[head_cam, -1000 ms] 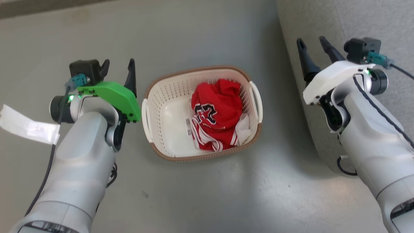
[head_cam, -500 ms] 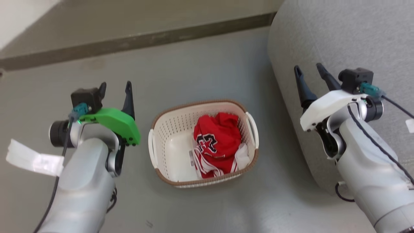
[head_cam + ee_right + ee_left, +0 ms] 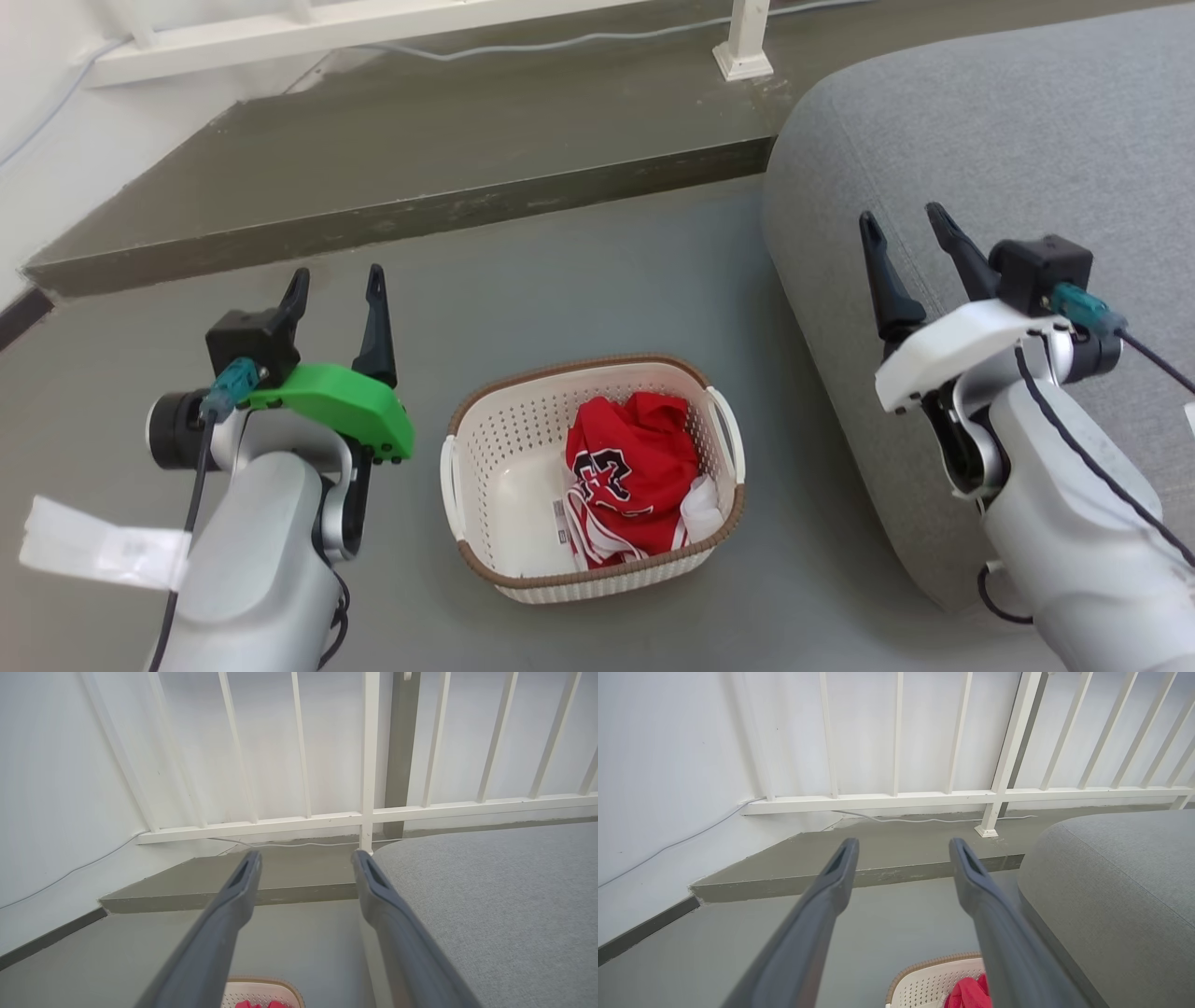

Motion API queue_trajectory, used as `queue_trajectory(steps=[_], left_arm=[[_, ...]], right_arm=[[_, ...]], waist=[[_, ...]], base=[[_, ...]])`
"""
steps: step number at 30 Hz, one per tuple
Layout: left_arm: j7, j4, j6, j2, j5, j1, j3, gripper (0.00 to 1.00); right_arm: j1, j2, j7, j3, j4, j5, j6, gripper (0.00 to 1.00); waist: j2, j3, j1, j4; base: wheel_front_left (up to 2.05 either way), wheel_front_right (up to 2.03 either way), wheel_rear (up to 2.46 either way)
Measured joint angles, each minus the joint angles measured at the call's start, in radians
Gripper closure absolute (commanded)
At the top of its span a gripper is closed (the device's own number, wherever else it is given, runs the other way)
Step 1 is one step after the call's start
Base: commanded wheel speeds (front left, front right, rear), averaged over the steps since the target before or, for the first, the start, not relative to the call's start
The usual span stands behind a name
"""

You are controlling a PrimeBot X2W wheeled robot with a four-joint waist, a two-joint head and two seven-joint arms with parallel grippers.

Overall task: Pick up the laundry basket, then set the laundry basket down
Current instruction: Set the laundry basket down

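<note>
The laundry basket (image 3: 485, 448), cream-white and perforated with a brown rim and white side handles, rests on the grey floor in the head view, holding a crumpled red jersey (image 3: 630, 476). My left gripper (image 3: 336, 285) hangs open to the basket's left, above floor level, nothing between its fingers. Over the sofa edge to the right, my right gripper (image 3: 901, 229) is open and empty too. A corner of the basket (image 3: 924, 975) shows at the bottom of the left wrist view between my left gripper (image 3: 903, 849) fingers. The basket's far rim (image 3: 261, 982) peeks into the right wrist view below my right gripper (image 3: 306, 858).
A grey fabric sofa (image 3: 980, 187) fills the right side, close to the basket. A raised concrete step (image 3: 420, 187) runs behind the floor, with a white railing (image 3: 994, 793) and a cable (image 3: 924, 820) along the wall. A white tag (image 3: 93, 551) hangs off my left forearm.
The head camera has tilted up, so the basket sits lower in the picture and the step and railing come into view. Both grippers stay open beside the basket.
</note>
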Motion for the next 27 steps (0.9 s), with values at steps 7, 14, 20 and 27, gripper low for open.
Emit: queue_trajectory(steps=[7,14,20,27], left_arm=[[0.0,-0.101,0.008,0.006,0.031,0.085,0.03,0.0],[0.0,-0.179,0.013,0.006,0.062,0.18,0.038,0.0],[0.0,-0.244,0.018,0.005,0.081,0.254,0.053,0.0],[0.0,-0.328,0.026,0.001,0.108,0.346,0.069,0.0]], right_arm=[[0.083,0.004,0.0,-0.021,-0.072,-0.019,-0.016,0.0],[0.15,0.002,0.0,-0.035,-0.145,-0.061,-0.034,0.0],[0.221,0.003,0.0,-0.053,-0.203,-0.074,-0.043,0.0],[0.3,0.009,0.0,-0.072,-0.278,-0.086,-0.053,0.0]], waist=[[0.0,-0.017,0.0,0.005],[0.0,-0.028,0.0,0.007],[0.0,-0.045,0.0,0.011],[0.0,-0.061,0.0,0.015]], base=[[0.0,0.0,0.0],[0.0,0.0,0.0],[0.0,0.0,0.0],[0.0,0.0,0.0]])
